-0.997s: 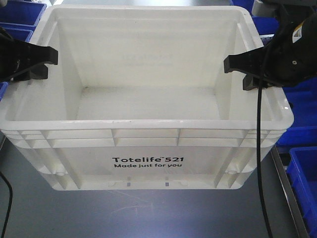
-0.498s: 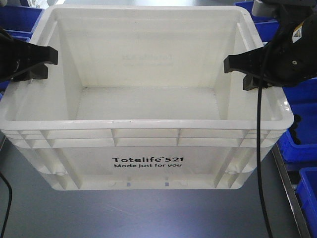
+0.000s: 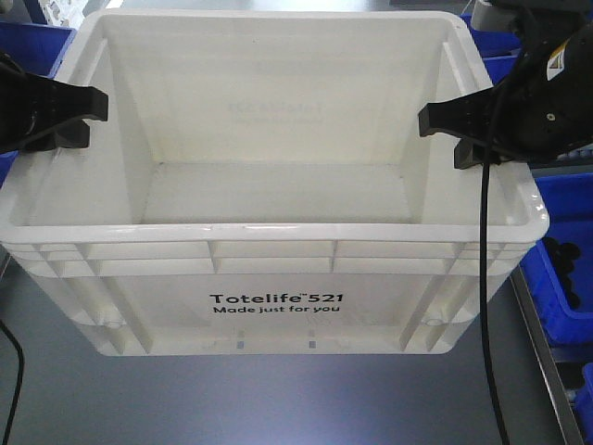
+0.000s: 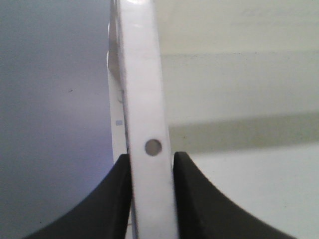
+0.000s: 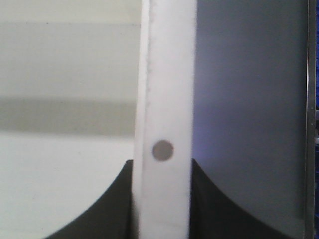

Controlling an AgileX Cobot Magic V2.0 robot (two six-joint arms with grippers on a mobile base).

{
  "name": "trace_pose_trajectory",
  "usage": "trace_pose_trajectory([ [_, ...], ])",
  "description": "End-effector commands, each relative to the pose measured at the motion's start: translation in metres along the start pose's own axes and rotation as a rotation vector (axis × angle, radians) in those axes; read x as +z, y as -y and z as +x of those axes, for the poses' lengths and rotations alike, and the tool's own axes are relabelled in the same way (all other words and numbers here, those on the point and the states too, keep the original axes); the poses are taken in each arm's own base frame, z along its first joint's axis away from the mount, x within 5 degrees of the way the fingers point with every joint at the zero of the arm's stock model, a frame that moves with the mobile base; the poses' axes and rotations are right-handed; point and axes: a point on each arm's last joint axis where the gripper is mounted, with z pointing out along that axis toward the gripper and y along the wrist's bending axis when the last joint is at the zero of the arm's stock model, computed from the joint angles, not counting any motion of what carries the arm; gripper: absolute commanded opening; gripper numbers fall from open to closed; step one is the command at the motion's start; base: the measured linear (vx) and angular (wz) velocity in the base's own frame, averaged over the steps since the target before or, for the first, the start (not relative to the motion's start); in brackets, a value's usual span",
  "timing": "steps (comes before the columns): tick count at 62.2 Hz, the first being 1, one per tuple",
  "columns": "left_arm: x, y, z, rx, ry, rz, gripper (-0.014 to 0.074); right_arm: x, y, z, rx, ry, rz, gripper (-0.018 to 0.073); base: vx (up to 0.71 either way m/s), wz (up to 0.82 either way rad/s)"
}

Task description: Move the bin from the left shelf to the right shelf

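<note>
The white bin (image 3: 278, 306), printed "Totelife 521 Made just for you" on its near side, fills the front view and is empty. My left gripper (image 3: 79, 116) is shut on the bin's left rim. My right gripper (image 3: 445, 130) is shut on its right rim. In the left wrist view both black fingers clamp the white rim (image 4: 144, 99), and the gripper (image 4: 152, 169) sits just below a small round hole. In the right wrist view the gripper (image 5: 162, 174) pinches the rim (image 5: 167, 89) the same way.
Blue plastic bins stand at the right (image 3: 565, 232) and the back left (image 3: 28, 42). A grey surface (image 3: 278, 399) lies below the bin, with a metal edge (image 3: 533, 343) along its right. A black cable (image 3: 484, 306) hangs from my right arm.
The bin and both grippers keep their places in the view. The blue bins behind and to the right have shifted, so the background moves relative to me.
</note>
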Motion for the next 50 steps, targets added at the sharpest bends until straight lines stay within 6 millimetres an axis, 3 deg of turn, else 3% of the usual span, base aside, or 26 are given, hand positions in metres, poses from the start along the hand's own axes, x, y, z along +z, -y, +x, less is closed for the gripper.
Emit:
trace_pose_trajectory([
  [1,-0.0249,0.0028,-0.0126,0.041,0.171,0.018,0.0152,-0.0291,0.0032,-0.0126,-0.013,0.194,-0.017,0.0029,0.22,0.0],
  [50,-0.0249,0.0028,-0.0126,0.041,0.171,0.018,0.0152,-0.0291,0.0032,-0.0126,-0.013,0.194,-0.017,0.0029,0.22,-0.01],
])
